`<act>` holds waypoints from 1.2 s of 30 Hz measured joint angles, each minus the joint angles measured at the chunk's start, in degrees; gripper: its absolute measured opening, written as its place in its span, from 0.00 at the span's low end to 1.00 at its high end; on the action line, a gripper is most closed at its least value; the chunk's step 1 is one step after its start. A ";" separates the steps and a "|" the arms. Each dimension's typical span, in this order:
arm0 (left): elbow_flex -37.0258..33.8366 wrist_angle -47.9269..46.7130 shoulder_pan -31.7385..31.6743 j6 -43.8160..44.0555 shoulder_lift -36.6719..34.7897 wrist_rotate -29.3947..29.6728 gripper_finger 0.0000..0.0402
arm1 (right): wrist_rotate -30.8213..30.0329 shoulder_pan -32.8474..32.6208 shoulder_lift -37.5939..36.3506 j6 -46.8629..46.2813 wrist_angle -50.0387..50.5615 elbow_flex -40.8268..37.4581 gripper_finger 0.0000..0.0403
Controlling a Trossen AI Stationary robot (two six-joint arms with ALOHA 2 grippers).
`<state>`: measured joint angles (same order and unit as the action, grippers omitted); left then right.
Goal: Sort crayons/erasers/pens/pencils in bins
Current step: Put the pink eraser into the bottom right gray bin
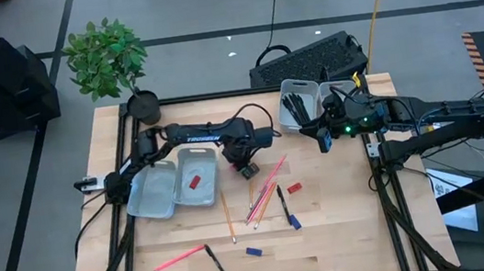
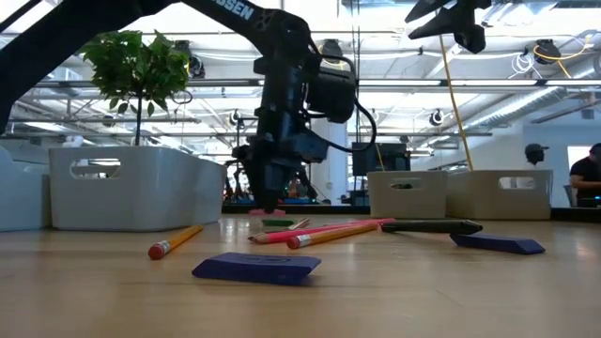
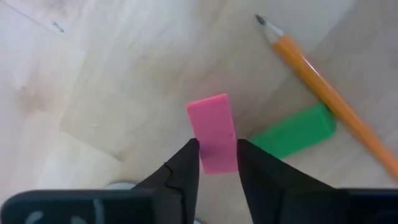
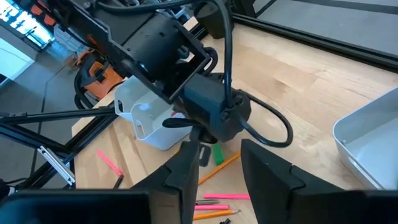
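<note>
the left pair of bins (image 1: 158,190) sits on the left half of the wooden surface (image 1: 345,225); the right tray of that pair holds 1 red eraser (image 1: 195,182), a short flat block. just to the right, the left gripper (image 1: 247,169) points down near the surface, its fingers (image 3: 186,171) closed narrowly on a pink eraser (image 3: 214,132), a smooth rectangular slab gripped by its long sides and standing out beyond the fingertips. a green eraser (image 3: 295,131) lies on the surface just beside it, next to an orange pencil (image 3: 326,94) with a sharpened tip. further right, pink and orange pencils (image 1: 265,191) lie in a loose bundle, with a black pen (image 1: 283,202), a blue eraser (image 1: 294,221) and another red eraser (image 1: 294,187) nearby. towards the front edge lie a pink pencil (image 1: 179,257), a second black pen (image 1: 216,263) and a second blue eraser (image 1: 253,252). the right pair of bins (image 1: 305,102) stands at the back right; its left tray holds several black pens (image 1: 297,106). the right gripper (image 1: 325,137) hovers just in front of that pair, fingers (image 4: 189,168) parted and holding nothing.
</note>
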<state>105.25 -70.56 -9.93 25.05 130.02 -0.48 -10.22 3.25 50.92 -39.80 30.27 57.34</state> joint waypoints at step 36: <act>-5.62 6.32 -2.91 6.73 -3.57 -7.00 0.15 | 3.04 0.00 0.07 -4.65 -0.92 -6.44 0.28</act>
<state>99.63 -64.24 -12.83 31.78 126.44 -7.48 -7.18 3.25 50.98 -44.46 29.35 50.91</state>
